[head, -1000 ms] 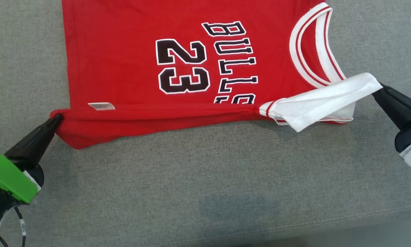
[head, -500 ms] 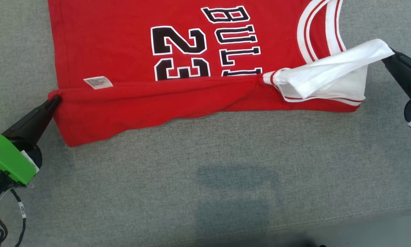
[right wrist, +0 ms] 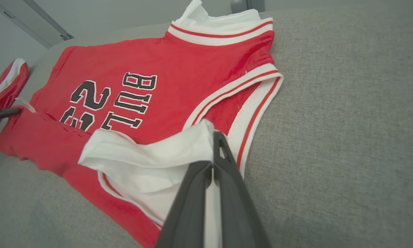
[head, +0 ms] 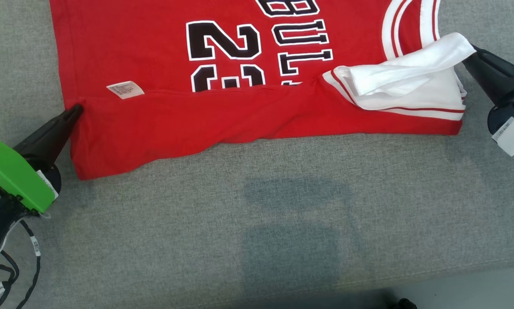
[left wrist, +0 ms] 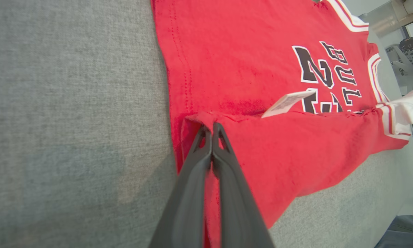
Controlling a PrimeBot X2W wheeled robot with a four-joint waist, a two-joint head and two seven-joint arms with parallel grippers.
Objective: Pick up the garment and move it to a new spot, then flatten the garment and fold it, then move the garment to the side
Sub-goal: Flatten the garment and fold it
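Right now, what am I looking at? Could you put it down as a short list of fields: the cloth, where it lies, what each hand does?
garment: red jersey, printed BULLS 23, white trim
surface: grey fabric surface
fold: near edge turned over onto the print, hiding part of the 23
left hand: shut on the folded hem corner
right hand: shut on the white shoulder fabric
label: small white tag beside the fold

There is one red white-trimmed jersey, one white label, one grey fabric surface and two dark grippers: left gripper, right gripper.
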